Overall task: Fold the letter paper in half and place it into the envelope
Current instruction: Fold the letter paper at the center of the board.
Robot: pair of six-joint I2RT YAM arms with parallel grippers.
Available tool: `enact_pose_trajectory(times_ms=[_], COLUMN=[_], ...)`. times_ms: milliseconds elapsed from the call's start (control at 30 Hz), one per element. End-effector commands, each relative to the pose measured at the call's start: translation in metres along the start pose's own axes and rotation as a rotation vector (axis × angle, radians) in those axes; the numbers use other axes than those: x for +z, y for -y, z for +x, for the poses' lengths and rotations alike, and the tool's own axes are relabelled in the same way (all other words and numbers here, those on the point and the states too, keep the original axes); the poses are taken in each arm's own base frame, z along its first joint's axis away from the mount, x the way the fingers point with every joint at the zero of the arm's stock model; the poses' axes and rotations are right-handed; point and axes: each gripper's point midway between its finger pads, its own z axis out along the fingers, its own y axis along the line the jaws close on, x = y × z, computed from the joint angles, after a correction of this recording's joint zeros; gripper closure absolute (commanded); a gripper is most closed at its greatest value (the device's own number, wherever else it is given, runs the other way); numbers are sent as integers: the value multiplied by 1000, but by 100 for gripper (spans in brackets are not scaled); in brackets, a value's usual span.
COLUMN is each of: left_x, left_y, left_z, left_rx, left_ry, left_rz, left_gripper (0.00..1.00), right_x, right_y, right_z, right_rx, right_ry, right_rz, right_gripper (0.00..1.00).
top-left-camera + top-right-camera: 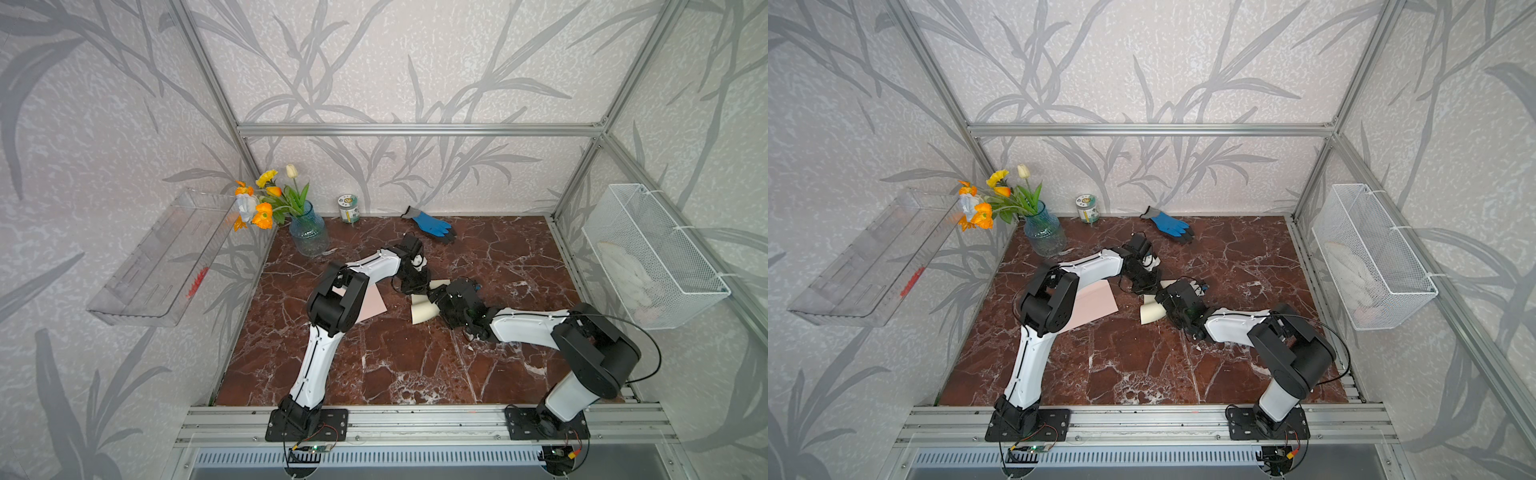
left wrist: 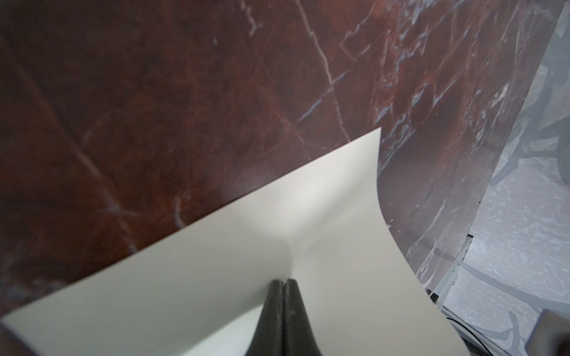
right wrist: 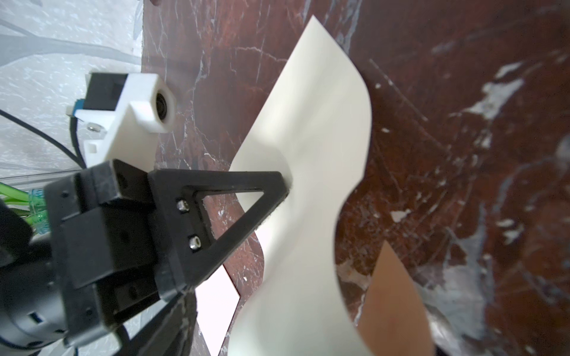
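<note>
- A dark red marble table (image 1: 395,365) sits inside pale leaf-patterned walls.
- The left gripper (image 2: 283,282) is pinched closed on the cream letter paper (image 2: 216,277), lifting and curling it mid-table.
- The right gripper (image 1: 436,296) is spread wide beside the paper, gripping nothing.
- The pink envelope (image 1: 1090,305) lies flat, partly hidden under the left arm's elbow.
- A vase of flowers (image 1: 307,232), a small jar (image 1: 348,208) and a blue glove (image 1: 432,224) line the back edge.

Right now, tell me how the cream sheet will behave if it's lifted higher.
The letter paper looks floppy: pinched in the shut left claw, it bows in an S-curve. It is probably very light, hanging from one small pinch. It may crease easily; a pucker already runs out from the fingertips.
</note>
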Motion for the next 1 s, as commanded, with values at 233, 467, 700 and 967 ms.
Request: enact_pose_trajectory(times_ms=[233,467,700,967], left_x=[40,40,40,41], left_y=[-76,-78,-80,-81], left_z=[52,52,50,48], left_rx=[-107,-105,-98,-92], left_ry=[-177,-181,-181,-182], left_rz=[-226,-232,-248,-255], left_gripper=[100,100,100,100], right_x=[1,6,-11,-45], right_y=[-47,-68,-71,-42], right_z=[-16,-14,-9,-7], right_rx=[-15,-7,11,21], right_ry=[25,-8,-54,-44], right_rz=[-116,-170,-172,-110], right_gripper=[17,17,17,17])
